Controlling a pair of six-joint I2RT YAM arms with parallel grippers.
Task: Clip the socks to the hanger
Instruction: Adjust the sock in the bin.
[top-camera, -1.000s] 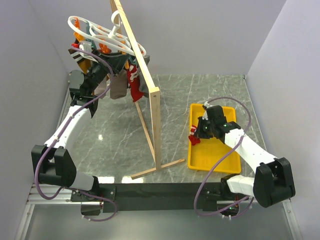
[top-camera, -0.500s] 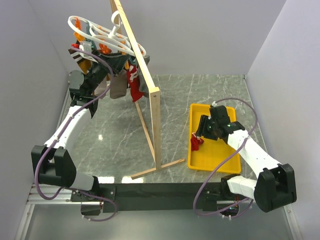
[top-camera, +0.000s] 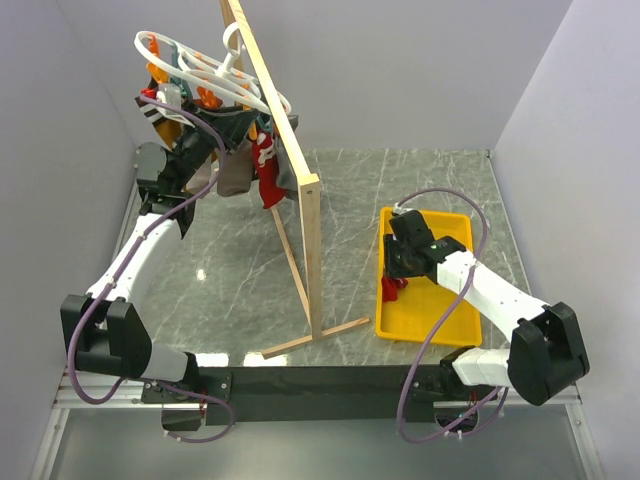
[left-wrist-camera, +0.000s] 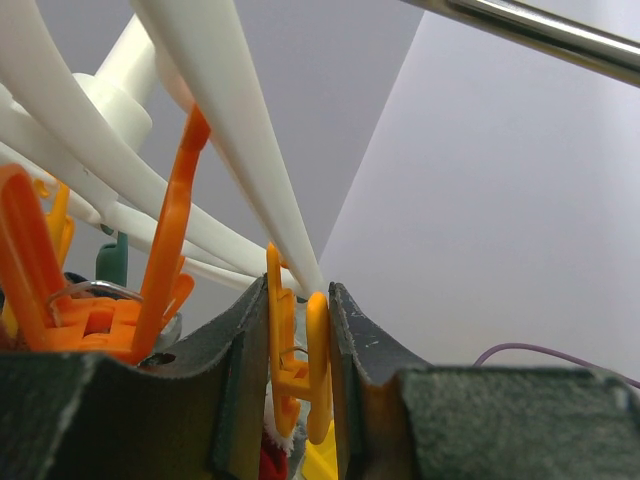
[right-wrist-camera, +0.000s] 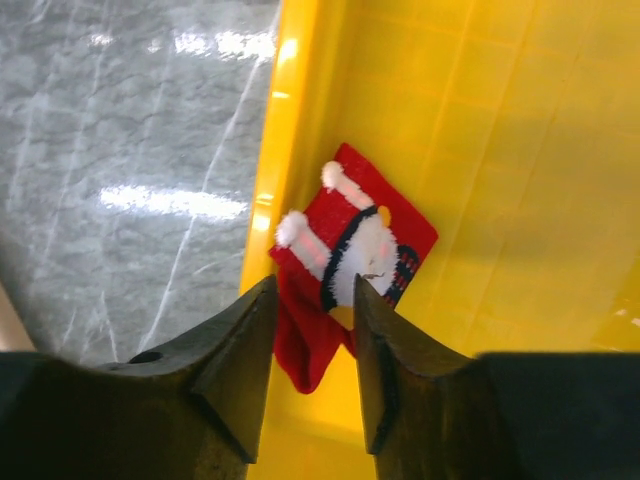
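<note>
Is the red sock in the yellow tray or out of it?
In. The sock shows over the tray floor, just inside its wall, not yet pinched in the right gripper.

Up close, the hanger (left-wrist-camera: 215, 110) is only white bars cut off by the frame. The orange clip (left-wrist-camera: 318, 372), pinched in the jaws of the left gripper (left-wrist-camera: 298, 310), shows its lower end between them. A red scrap (left-wrist-camera: 270, 462) at the bottom edge is too cropped to identify. From above, those jaws are lost among hanging fabric, and the wooden rack (top-camera: 311, 250) runs off the top. The red sock (right-wrist-camera: 405, 230) shows its lower end between the jaws of the right gripper (right-wrist-camera: 313, 300) — the yellow tray (right-wrist-camera: 500, 150) spills past the picture's edges.
</note>
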